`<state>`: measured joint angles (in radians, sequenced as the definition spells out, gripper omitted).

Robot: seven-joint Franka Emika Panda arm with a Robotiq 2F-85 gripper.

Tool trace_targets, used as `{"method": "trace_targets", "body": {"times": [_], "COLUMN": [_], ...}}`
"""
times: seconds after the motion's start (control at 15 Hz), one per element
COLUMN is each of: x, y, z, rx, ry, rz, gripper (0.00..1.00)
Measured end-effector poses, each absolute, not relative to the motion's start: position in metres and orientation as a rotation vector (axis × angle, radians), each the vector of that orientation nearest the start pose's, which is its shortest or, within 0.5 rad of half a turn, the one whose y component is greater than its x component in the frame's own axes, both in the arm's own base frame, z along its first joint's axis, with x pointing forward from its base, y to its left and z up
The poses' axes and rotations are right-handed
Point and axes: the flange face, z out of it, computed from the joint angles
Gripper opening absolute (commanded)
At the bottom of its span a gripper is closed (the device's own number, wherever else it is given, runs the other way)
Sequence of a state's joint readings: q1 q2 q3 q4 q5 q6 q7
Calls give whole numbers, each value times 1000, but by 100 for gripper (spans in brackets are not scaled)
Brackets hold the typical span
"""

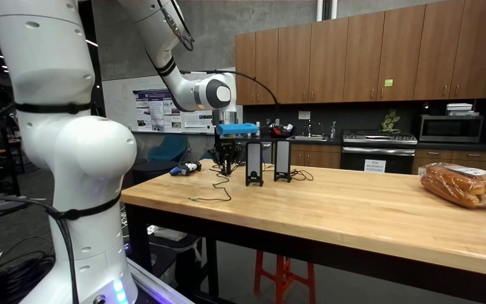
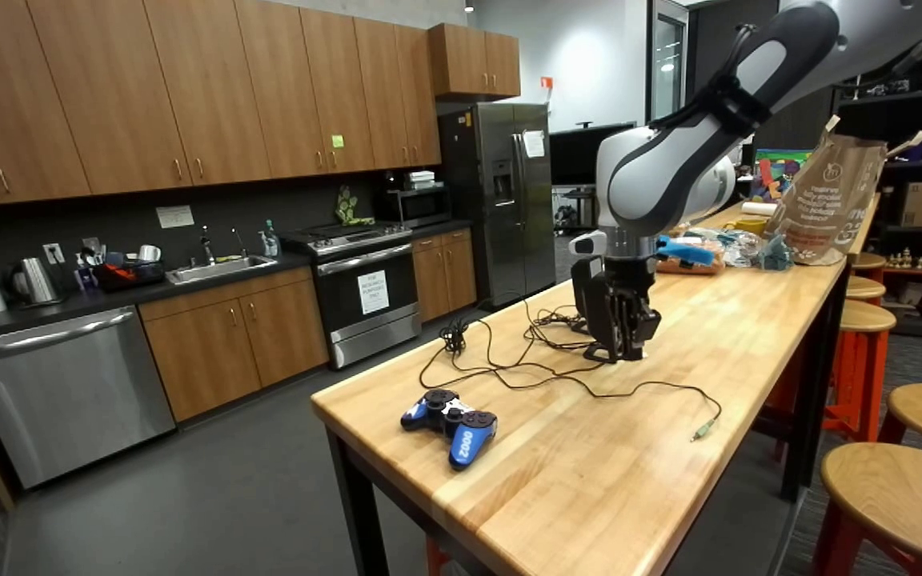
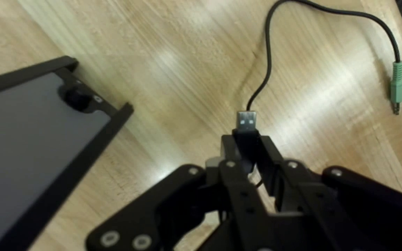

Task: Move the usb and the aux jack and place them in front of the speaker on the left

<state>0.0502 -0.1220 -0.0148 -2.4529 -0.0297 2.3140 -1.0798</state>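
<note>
My gripper (image 3: 246, 148) is shut on the black body of the usb (image 3: 246, 120), whose metal end sticks out past the fingertips. The green aux jack (image 3: 397, 83) lies on the table to the upper right in the wrist view, on a thin black cord. That same jack (image 2: 701, 430) rests near the table's long edge in an exterior view. Two black speakers with grey fronts stand side by side, the left speaker (image 1: 253, 162) and the right speaker (image 1: 282, 160). The gripper (image 1: 225, 169) is low over the table, left of the left speaker. A speaker (image 3: 30, 139) fills the wrist view's left side.
A blue and black game controller (image 2: 451, 424) lies near the table's end. Black cords (image 2: 501, 370) are strewn around the speakers, with a bundled knot (image 2: 454, 336) close to the edge. Bagged bread (image 1: 464, 184) and a paper bag (image 2: 829, 196) stand farther along the table.
</note>
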Motion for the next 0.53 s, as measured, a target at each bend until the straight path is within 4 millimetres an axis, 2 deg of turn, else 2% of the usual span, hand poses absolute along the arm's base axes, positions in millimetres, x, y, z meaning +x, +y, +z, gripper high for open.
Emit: {"method": "trace_targets", "body": {"times": [0.53], "x": [480], "y": [-43], "z": [368], "rx": [-2781], "ry": [-1630], "rz": [13], "gripper": [5]}}
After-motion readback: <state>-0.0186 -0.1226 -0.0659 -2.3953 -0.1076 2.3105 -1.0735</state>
